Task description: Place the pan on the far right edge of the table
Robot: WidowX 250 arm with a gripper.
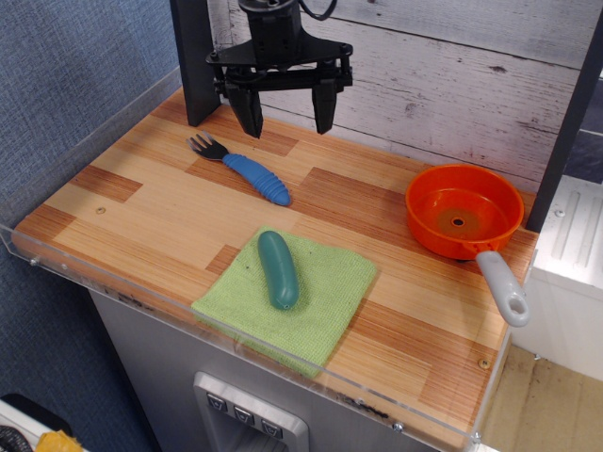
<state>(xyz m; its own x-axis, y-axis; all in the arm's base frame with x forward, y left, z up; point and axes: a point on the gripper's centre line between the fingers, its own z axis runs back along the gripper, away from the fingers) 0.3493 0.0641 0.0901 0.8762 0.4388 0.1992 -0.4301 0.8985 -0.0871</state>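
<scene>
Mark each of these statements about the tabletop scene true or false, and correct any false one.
1. The pan sits at the right end of the table, its grey handle pointing toward the front edge. True.
2. The gripper is shut on the pan. False: it is open, holds nothing, and hovers at the back left, well apart from the pan.
3. A green pickle-shaped toy lies on the green cloth. True.
4. The blue-handled fork lies inside the pan. False: it lies on the bare wood at the left, and the pan is empty.
5. The green cloth lies under the pan. False: the cloth is near the front edge, apart from the pan.
</scene>
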